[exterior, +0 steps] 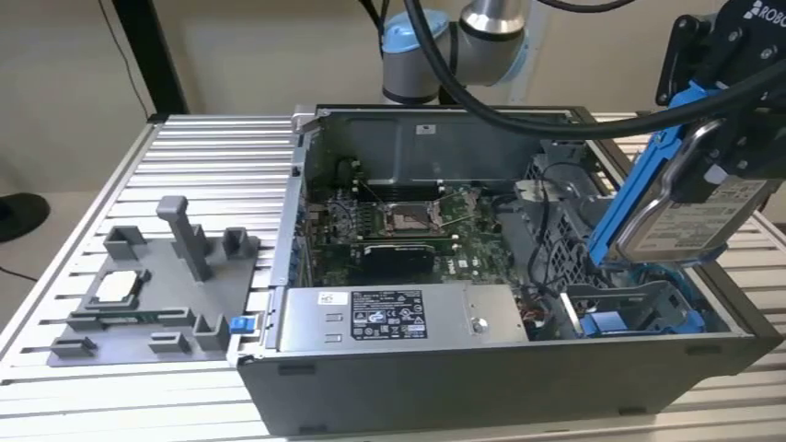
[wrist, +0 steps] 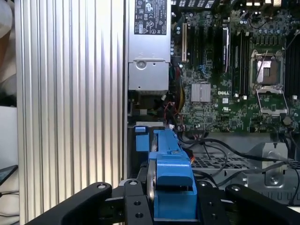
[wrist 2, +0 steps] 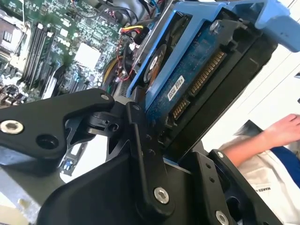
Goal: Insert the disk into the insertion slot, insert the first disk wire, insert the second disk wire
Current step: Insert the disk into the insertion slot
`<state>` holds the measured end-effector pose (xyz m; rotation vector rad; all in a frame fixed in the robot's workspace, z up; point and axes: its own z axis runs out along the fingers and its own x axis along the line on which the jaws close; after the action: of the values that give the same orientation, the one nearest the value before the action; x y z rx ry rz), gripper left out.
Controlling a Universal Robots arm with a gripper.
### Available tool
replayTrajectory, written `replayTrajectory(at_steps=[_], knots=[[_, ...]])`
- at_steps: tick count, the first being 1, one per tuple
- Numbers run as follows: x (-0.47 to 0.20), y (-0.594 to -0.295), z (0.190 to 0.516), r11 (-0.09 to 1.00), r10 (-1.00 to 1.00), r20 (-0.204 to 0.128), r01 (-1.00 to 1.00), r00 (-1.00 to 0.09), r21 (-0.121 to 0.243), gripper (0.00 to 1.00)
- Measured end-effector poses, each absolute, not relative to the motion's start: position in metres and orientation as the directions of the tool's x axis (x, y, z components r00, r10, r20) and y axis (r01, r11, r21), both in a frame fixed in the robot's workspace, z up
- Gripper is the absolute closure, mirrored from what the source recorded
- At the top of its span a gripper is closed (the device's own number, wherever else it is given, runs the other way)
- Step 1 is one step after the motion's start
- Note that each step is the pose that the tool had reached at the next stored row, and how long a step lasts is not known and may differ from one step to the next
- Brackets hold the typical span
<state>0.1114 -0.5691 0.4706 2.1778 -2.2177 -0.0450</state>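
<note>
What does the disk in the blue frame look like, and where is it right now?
The disk is a flat silver-grey metal rectangle with a white printed label, clipped in a bright blue plastic frame. In the second wrist view its underside shows a blue circuit board with gold connector pins. The black gripper is shut on it, one finger on each side. It stands on edge, tilted, up over the open computer case at the exterior view's right, not yet down in the slot.
</note>
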Motion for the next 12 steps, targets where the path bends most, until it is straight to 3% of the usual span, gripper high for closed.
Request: replayTrajectory(at_steps=[12], knots=[[0.113, -0.573, 0.454, 0.018, -1.0, 0.004, -0.999, -0.018, 0.046, 1.0]])
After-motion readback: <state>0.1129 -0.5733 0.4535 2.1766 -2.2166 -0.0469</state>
